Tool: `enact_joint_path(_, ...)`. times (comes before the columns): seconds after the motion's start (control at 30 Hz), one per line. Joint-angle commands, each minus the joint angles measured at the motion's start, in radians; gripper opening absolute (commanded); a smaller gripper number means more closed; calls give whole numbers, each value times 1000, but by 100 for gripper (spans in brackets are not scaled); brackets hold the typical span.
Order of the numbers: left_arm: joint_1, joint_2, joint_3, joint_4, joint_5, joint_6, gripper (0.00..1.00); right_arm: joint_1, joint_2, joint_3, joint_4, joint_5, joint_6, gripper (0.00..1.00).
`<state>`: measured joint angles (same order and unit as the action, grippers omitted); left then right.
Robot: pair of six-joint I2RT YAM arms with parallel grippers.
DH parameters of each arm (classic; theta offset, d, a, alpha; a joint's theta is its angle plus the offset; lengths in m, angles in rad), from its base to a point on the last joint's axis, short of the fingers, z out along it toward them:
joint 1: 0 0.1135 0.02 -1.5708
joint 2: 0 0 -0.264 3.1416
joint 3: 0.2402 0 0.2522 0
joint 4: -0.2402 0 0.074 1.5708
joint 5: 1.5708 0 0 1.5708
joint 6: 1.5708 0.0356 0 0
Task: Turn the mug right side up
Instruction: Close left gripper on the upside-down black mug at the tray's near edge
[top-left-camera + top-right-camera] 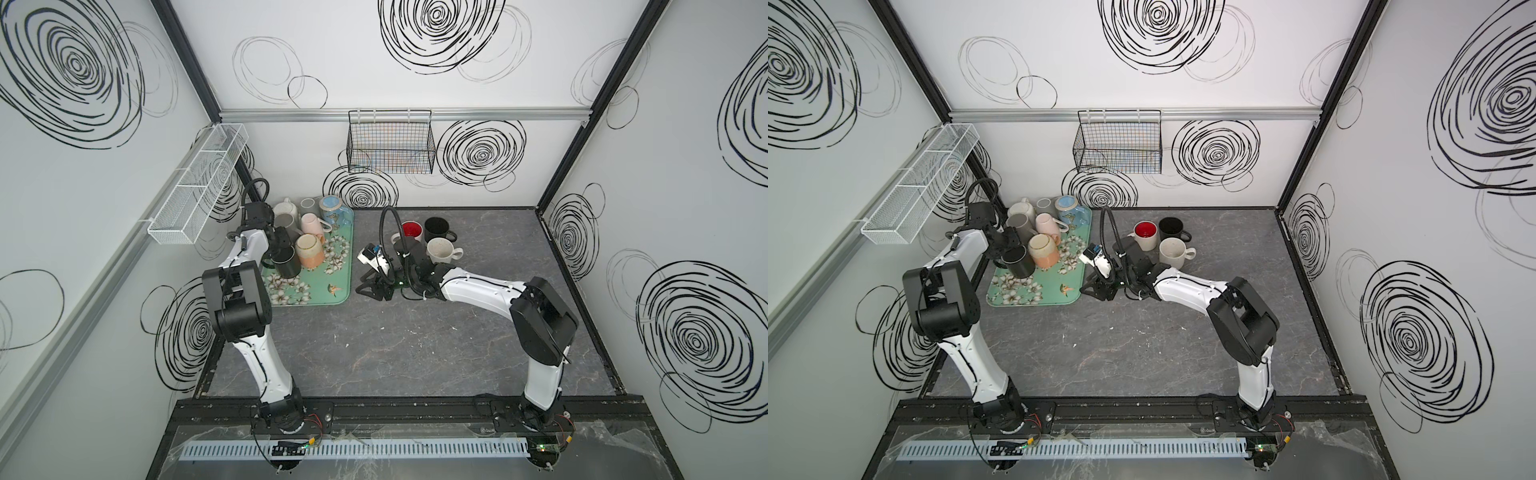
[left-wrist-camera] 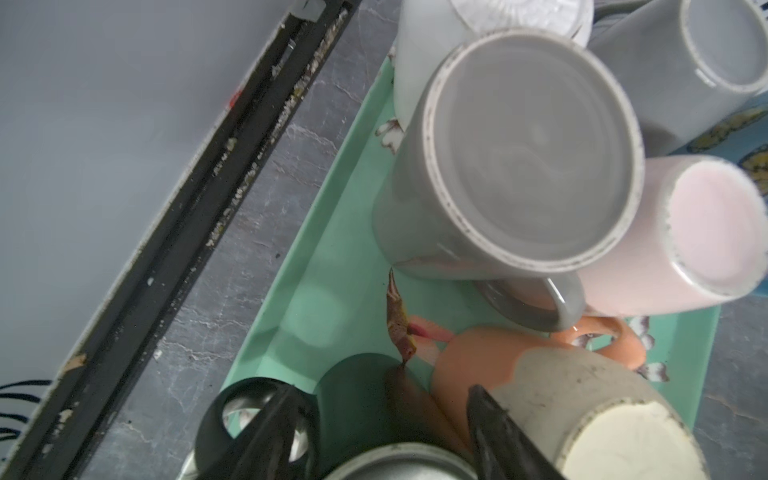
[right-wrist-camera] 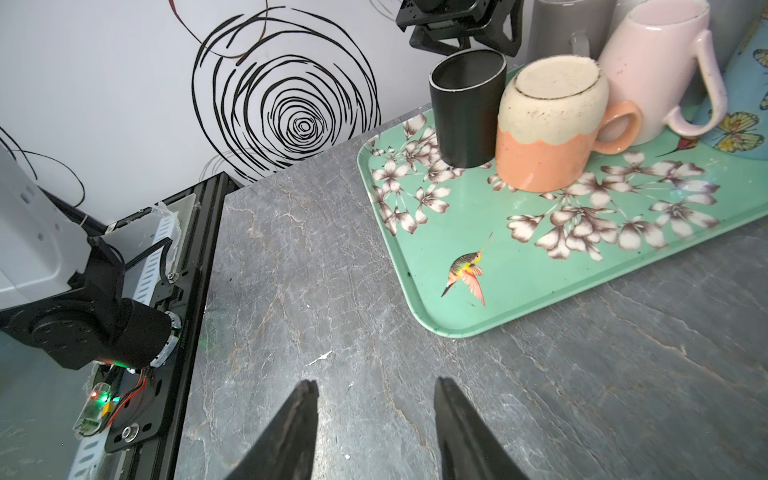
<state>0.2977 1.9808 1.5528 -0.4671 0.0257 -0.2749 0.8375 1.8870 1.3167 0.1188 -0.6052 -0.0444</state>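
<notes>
Black mug [image 3: 465, 120]: upside down, base up, mouth down on the floral green tray [image 3: 540, 282], on the tray's side nearest the left wall. Handle turned toward that wall in both top views. Just beside it, apparently touching: the peach-and-cream mug [image 3: 544, 141], likewise base up.

Left gripper [image 2: 380, 390]: down over the black mug from above. Fingers [image 2: 494, 424] parted on opposite sides of the mug near its upturned base, one on the handle side, one wedged between the black mug and the peach-and-cream mug.

Right gripper [image 3: 374, 386]: low over the bare grey tabletop [image 3: 311, 249], just off the tray's near right corner. Fingers spread apart, nothing between them but tabletop.

Farther back on the tray, packed close: grey mug [image 2: 532, 149] and pink mug [image 3: 648, 70], both base up, the grey one's handle toward the peach-and-cream mug, the pink one's toward the tray's right side; blue butterfly mug [image 3: 744, 104] just beside the pink one, orientation hard to tell.

On the tabletop to the right of the tray, all mouth up, bunched together: red-lined mug [image 1: 411, 230], second black mug [image 1: 436, 226], speckled cream mug [image 1: 441, 251] nearest the right arm.
</notes>
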Motion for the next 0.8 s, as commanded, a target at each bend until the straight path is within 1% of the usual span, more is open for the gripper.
enact_joint_path(0.0, 8, -12, -27, -55, -7, -55, 66, 7, 2, 24, -11, -11, 29, 49)
enact_joint_path(0.1, 7, -46, -67, -65, -27, -72, 66, 6, 4, 25, -8, -17, 57, 49)
enact_joint_path(0.23, -3, -123, -156, -51, -40, -104, 65, 6, 11, 30, -12, -31, 80, 49)
enact_joint_path(0.4, -25, -202, -262, -32, -14, -164, 65, 7, 9, 28, -12, -45, 106, 48)
enact_joint_path(0.53, -76, -263, -350, 7, 16, -224, 64, 8, 17, 25, -13, -47, 142, 48)
enact_joint_path(0.63, -134, -297, -397, 40, 34, -250, 64, 8, 44, 58, -60, -44, 184, 48)
enact_joint_path(0.77, -179, -326, -390, 29, 31, -252, 65, 15, 75, 100, -119, -63, 204, 48)
